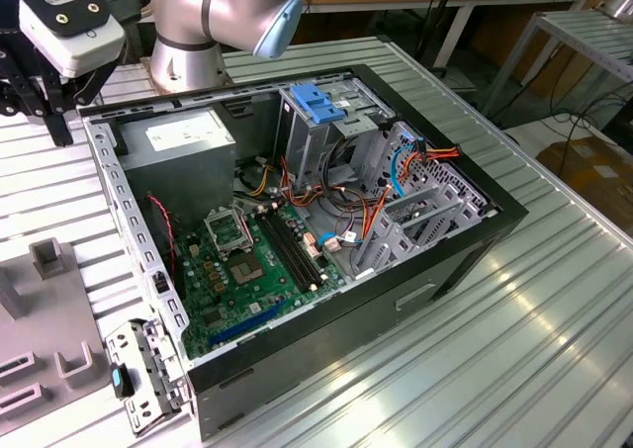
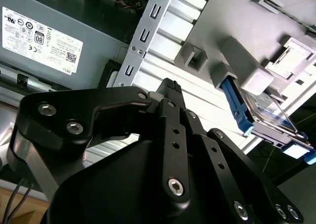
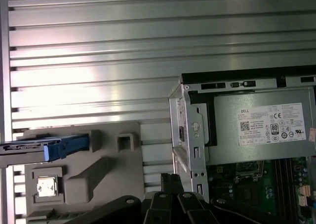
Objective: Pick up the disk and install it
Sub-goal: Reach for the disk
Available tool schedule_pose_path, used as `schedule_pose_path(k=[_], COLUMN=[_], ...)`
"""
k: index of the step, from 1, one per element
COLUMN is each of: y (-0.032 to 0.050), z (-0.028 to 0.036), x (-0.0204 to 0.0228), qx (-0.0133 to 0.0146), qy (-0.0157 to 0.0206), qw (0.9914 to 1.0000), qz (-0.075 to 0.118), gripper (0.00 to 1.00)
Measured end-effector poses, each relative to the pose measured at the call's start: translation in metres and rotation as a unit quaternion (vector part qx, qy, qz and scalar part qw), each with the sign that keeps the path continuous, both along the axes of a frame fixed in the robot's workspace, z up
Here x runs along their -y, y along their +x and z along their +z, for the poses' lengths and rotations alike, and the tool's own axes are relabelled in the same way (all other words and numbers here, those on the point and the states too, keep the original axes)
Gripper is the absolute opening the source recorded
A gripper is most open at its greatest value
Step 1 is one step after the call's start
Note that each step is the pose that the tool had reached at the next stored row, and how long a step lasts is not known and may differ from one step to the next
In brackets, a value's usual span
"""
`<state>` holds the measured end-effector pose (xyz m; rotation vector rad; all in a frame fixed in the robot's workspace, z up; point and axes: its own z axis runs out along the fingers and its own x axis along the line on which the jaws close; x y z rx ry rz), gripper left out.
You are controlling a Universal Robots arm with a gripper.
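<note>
The disk (image 2: 269,112) stands on edge in a slot of a grey fixture plate (image 2: 232,31), its silver face and blue rails showing. In the first wrist view the disk (image 3: 47,149) appears edge-on with a blue rail end, at the fixture plate (image 3: 98,177). My gripper (image 2: 170,85) hangs above the slatted table between the fixture and the open computer case, well apart from the disk. Its black fingers meet in one narrow tip with nothing between them. In the exterior view my gripper (image 1: 57,127) is at the far left, beside the case's rear corner.
The open computer case (image 1: 475,230) lies on the slatted metal table (image 1: 554,339). Inside are a grey power supply with a white sticker (image 1: 183,136), a green motherboard (image 1: 247,260), and a metal cage with a light-blue latch (image 1: 316,102). A loose bracket (image 1: 138,369) lies near the case.
</note>
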<state>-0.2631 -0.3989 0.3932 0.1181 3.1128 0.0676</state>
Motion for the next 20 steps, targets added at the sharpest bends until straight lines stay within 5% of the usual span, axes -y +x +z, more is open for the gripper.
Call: schedule_pose_path(k=[20], y=[-0.0169], z=[0.0000], x=[0.0000], qx=[0.0000], qy=[0.0000], qw=[1.00000], qz=[0.000], gripper=[0.11])
